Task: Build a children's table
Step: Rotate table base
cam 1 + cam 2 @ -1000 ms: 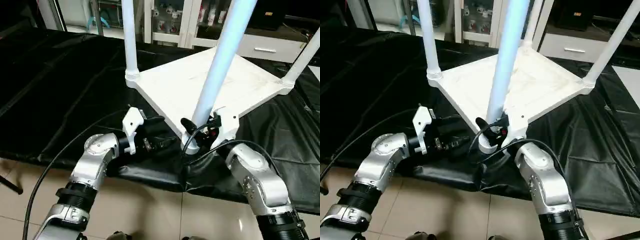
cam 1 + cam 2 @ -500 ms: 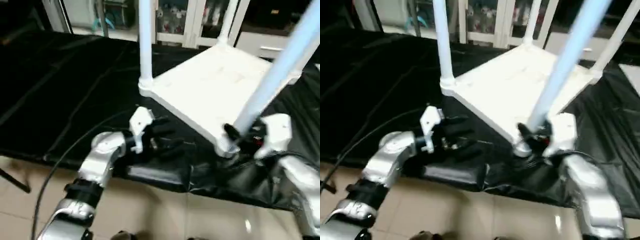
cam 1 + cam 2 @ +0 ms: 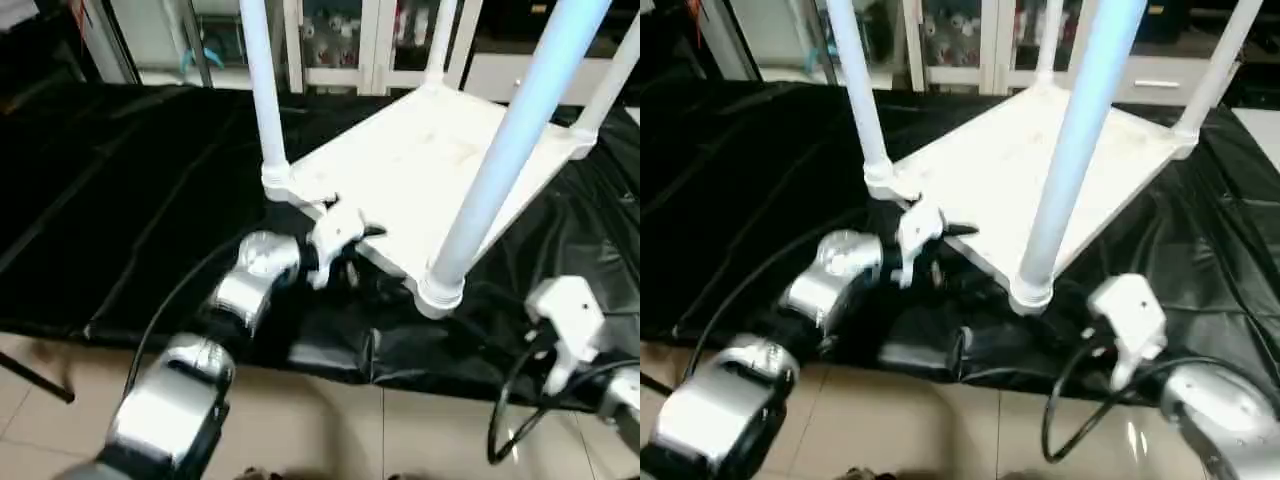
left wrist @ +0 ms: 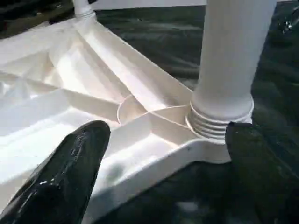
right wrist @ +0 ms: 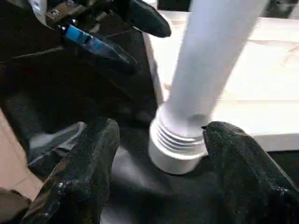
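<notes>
Right wrist view looks past the right gripper [image 5: 159, 172], its 2 black fingers [image 5: 79, 177] spread apart with nothing between them, hanging short of the threaded base of the nearest leg [image 5: 205, 79] and not touching it. From the head views this gripper's white housing sits low, near the front edge of the black cloth [image 3: 120, 200] covering the bench, just beside that front corner of the children's table [image 3: 430, 160].

That table lies upside down on the cloth, top face down, with 4 white legs rising from its corner sockets: the nearest leg [image 3: 500, 160] at the front corner, another leg [image 3: 262, 90] at the left corner, and 2 more at the far and right corners.

Left gripper [image 3: 350, 245] reaches in at the table's left edge, between the left leg and the nearest leg. Its fingers [image 4: 65, 172] stand wide apart over the ribbed underside [image 4: 93, 93], holding nothing.

Beyond the bench stand white cabinets [image 3: 350, 40].
</notes>
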### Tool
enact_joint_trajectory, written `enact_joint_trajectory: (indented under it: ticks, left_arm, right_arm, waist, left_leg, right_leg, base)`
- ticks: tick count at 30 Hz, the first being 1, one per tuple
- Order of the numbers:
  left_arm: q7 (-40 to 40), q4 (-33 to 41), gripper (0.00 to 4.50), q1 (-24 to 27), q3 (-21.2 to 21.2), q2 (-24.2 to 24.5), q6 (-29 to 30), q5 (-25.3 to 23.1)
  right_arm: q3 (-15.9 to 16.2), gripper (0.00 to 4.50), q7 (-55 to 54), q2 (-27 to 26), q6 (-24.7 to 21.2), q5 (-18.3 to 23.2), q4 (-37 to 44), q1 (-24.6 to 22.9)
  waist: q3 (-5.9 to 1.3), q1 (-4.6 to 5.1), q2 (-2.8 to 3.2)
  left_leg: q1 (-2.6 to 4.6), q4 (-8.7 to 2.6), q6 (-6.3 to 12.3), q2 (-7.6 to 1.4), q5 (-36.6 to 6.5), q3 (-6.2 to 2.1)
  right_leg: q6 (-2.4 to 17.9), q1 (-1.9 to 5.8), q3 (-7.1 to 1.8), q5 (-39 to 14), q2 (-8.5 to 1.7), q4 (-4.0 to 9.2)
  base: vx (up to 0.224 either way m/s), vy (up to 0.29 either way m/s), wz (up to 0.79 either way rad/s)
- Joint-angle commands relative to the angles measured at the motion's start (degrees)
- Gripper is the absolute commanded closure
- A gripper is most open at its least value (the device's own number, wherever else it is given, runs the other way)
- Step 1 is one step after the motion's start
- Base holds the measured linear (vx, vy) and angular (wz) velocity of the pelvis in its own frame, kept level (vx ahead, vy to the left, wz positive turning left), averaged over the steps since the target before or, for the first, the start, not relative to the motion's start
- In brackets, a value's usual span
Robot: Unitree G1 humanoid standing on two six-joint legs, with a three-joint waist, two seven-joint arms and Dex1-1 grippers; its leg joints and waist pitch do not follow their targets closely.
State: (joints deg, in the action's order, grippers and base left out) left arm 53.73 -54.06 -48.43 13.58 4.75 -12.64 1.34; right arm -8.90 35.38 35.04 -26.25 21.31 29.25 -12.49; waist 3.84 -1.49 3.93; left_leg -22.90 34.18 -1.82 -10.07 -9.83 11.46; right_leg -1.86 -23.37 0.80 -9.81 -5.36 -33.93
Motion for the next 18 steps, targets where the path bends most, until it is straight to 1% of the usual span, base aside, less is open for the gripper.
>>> enact_joint_trajectory:
  ticks: [1, 2, 3, 4, 5, 6, 7, 9, 10, 11, 12, 13, 14, 16, 17, 18]
  left_arm:
    - [-2.0, -3.5, 0.01, -1.8, 1.0, 0.1, -1.7, -2.4]
    - [-2.0, -3.5, 0.01, -1.8, 1.0, 0.1, -1.7, -2.4]
    - [-2.6, -5.5, 0.01, -3.4, 2.6, 0.2, -2.8, -4.5]
    - [-2.1, -7.6, 0.01, -5.0, 4.2, 0.3, -3.8, -6.4]
    - [-2.1, -7.6, 0.01, -5.0, 4.2, 0.3, -3.8, -6.4]
    - [-1.8, -10.6, 0.01, -7.5, 6.0, 0.0, -5.2, -8.8]
    - [-1.6, -10.9, 0.01, -7.7, 6.1, -0.1, -5.3, -9.0]
    - [-1.3, -11.8, 0.01, -8.6, 6.5, -0.6, -5.6, -9.5]
    - [-1.9, -12.8, 0.01, -9.5, 7.3, -1.0, -5.9, -10.6]
    - [-2.8, -13.8, 0.01, -10.4, 8.1, -1.6, -6.3, -11.9]
    - [-4.5, -15.0, 0.01, -11.3, 9.2, -2.5, -6.7, -13.5]
    - [-5.4, -15.6, 0.01, -11.6, 10.0, -3.0, -7.1, -14.6]
    - [-5.4, -15.6, 0.01, -11.6, 10.0, -3.0, -7.1, -14.6]
    - [-8.4, -16.8, 0.01, -12.3, 11.8, -3.8, -7.1, -17.0]
    - [-8.4, -16.8, 0.01, -12.3, 11.8, -3.8, -7.1, -17.0]
    - [-9.6, -17.4, 0.01, -12.5, 12.5, -4.1, -7.1, -17.9]
  right_arm:
    - [-1.7, 1.31, 0.3, 1.1, -1.0, -0.6, 2.0, -0.9]
    - [-1.7, 1.31, 0.3, 1.1, -1.0, -0.6, 2.0, -0.9]
    - [-2.7, 1.31, 1.0, 1.9, -1.6, 0.1, 2.4, -1.7]
    - [-3.3, 1.31, 1.9, 2.9, -2.1, 0.7, 2.9, -2.6]
    - [-3.3, 1.31, 1.9, 2.9, -2.1, 0.7, 2.9, -2.6]
    - [-3.3, 1.31, 3.5, 4.4, -2.4, 1.3, 3.5, -3.7]
    - [-3.2, 1.31, 3.6, 4.6, -2.4, 1.3, 3.5, -3.8]
    - [-2.8, 1.31, 3.9, 5.0, -2.3, 1.2, 3.6, -3.9]
    - [-2.4, 1.31, 4.0, 5.3, -2.1, 1.0, 3.5, -3.9]
    - [-2.0, 1.31, 4.0, 5.4, -2.2, 0.8, 3.6, -3.6]
    - [-1.4, 1.31, 3.9, 5.3, -2.6, 0.7, 3.8, -3.0]
    - [-1.0, 1.31, 3.8, 5.2, -2.7, 0.7, 3.9, -2.7]
    - [-1.0, 1.31, 3.8, 5.2, -2.7, 0.7, 3.9, -2.7]
    - [-0.4, 1.31, 3.8, 5.3, -2.8, 0.5, 3.9, -2.2]
    - [-0.4, 1.31, 3.8, 5.3, -2.8, 0.5, 3.9, -2.2]
    - [-0.3, 1.31, 3.7, 5.3, -2.9, 0.5, 4.0, -2.2]
  waist:
    - [-3.53, 0.12, -1.50]
    - [-3.51, 0.17, -1.45]
    - [-3.75, 0.05, -1.83]
    - [-3.75, 0.01, -2.04]
    - [-3.78, -0.23, -1.78]
    - [-3.72, -0.19, -1.75]
    - [-3.92, -0.35, -1.91]
    - [-3.90, -0.33, -1.84]
    - [-3.90, -0.28, -2.17]
    - [-3.86, -0.28, -2.08]
    - [-3.92, -0.21, -2.34]
    - [-3.91, -0.30, -2.33]
    - [-3.90, -0.30, -2.29]
    - [-3.90, -0.32, -2.38]
    - [-3.94, -0.29, -2.33]
    - [-3.85, -0.26, -2.42]
  left_leg:
    - [1.45, -4.09, 4.14, -2.25, -16.8, -1.45]
    - [1.33, -4.03, 4.42, -2.16, -16.8, -1.39]
    - [1.45, -3.91, 4.67, -2.23, -16.1, -1.38]
    - [1.30, -3.88, 5.20, -2.16, -15.8, -1.41]
    - [1.44, -3.93, 5.39, -2.36, -15.3, -1.46]
    - [1.26, -3.94, 5.57, -2.32, -14.9, -1.53]
    - [1.45, -3.77, 5.81, -2.37, -14.4, -1.52]
    - [1.22, -3.72, 6.30, -2.36, -13.3, -1.47]
    - [1.15, -3.61, 6.77, -2.33, -12.8, -1.41]
    - [1.16, -3.57, 7.11, -2.33, -12.8, -1.39]
    - [1.12, -3.49, 7.19, -2.30, -12.8, -1.37]
    - [1.19, -3.44, 7.20, -2.31, -12.7, -1.42]
    - [1.15, -3.46, 7.29, -2.34, -12.6, -1.42]
    - [1.14, -3.43, 7.47, -2.38, -12.5, -1.46]
    - [1.15, -3.40, 7.53, -2.37, -12.4, -1.46]
    - [1.04, -3.47, 7.56, -2.34, -12.4, -1.49]
  right_leg:
    - [11.8, 2.13, -0.90, -16.5, -2.14, 4.97]
    - [11.7, 2.08, -0.91, -16.5, -2.05, 5.07]
    - [11.8, 2.23, -0.94, -15.3, -2.10, 4.94]
    - [11.2, 2.32, -0.92, -15.5, -2.07, 5.05]
    - [11.3, 2.28, -0.99, -15.0, -2.27, 4.88]
    - [11.5, 2.37, -0.90, -14.6, -2.33, 4.83]
    - [11.3, 2.38, -0.90, -14.2, -2.32, 4.76]
    - [12.3, 2.44, -0.84, -12.4, -2.47, 4.59]
    - [12.9, 2.45, -0.80, -11.7, -2.48, 4.53]
    - [13.0, 2.40, -0.80, -11.9, -2.48, 4.60]
    - [12.9, 2.50, -0.78, -12.2, -2.49, 4.60]
    - [12.8, 2.53, -0.76, -12.8, -2.60, 4.60]
    - [12.7, 2.53, -0.77, -13.1, -2.61, 4.66]
    - [12.7, 2.51, -0.74, -13.3, -2.56, 4.62]
    - [12.6, 2.49, -0.74, -13.2, -2.51, 4.62]
    - [12.5, 2.59, -0.72, -13.6, -2.59, 4.68]
  base:
    - [0.000, 0.000, 0.00]
    - [0.000, 0.000, 0.00]
    - [0.000, 0.000, 0.00]
    - [0.000, 0.000, 0.00]
    - [0.000, 0.000, 0.00]
    - [0.000, 0.000, 0.00]
    - [0.000, 0.000, 0.00]
    - [0.000, 0.000, 0.00]
    - [0.000, 0.000, 0.00]
    - [0.000, 0.000, 0.00]
    - [0.000, 0.000, 0.00]
    - [0.000, 0.000, 0.00]
    - [0.000, 0.000, 0.00]
    - [0.000, 0.000, 0.00]
    - [0.000, 0.000, 0.00]
    - [0.000, 0.000, 0.00]
